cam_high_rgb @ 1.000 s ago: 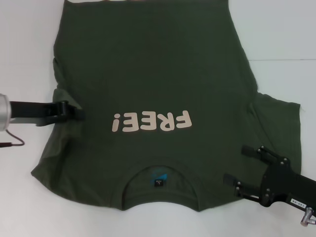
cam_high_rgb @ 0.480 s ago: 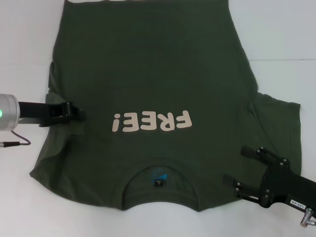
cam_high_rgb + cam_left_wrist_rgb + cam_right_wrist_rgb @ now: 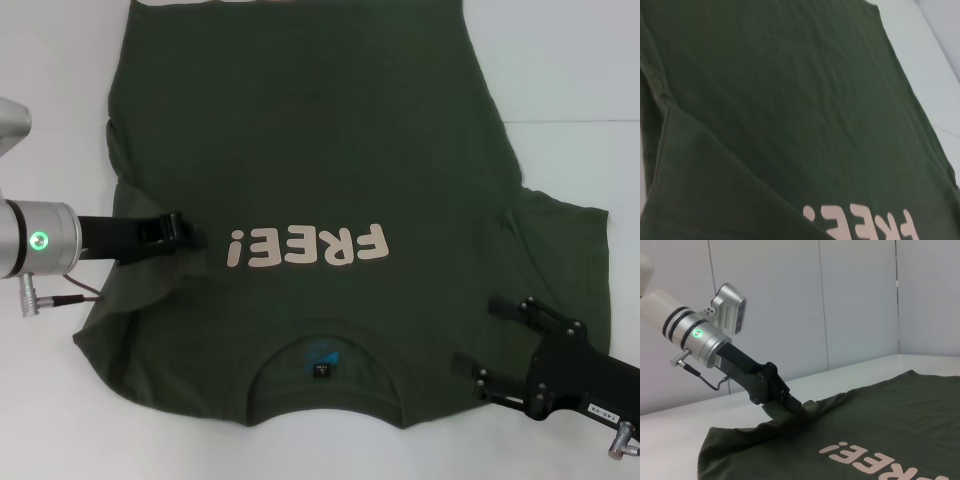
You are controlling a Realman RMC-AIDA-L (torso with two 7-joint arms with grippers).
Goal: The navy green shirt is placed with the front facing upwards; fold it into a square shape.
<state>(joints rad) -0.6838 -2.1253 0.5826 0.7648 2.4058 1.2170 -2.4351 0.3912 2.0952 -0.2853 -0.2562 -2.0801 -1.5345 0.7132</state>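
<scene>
The navy green shirt (image 3: 310, 190) lies front up on the white desk (image 3: 570, 70), collar toward the robot, so the cream "FREE!" print (image 3: 306, 246) reads upside down in the head view. Its hem runs past the far edge of that view and is cut off. A small blue label (image 3: 321, 360) shows inside the ribbed neck.

The left gripper (image 3: 185, 237) sits at the shirt's left side, just beside the print's exclamation mark. In the right wrist view its jaws are closed on a pinch of the left sleeve cloth (image 3: 797, 407), which rises into a small peak around the tips; the tips themselves are buried in the fabric. In the left wrist view no fingers show, only a folded flap of sleeve (image 3: 700, 185) lying over the body of the shirt, with part of the print at the frame's edge.

The right gripper (image 3: 482, 334) hovers over the shirt's right shoulder, near the collar, its jaws spread apart with nothing between them. Whether the tips touch the cloth is hard to make out. The right sleeve (image 3: 565, 250) lies flat.
</scene>
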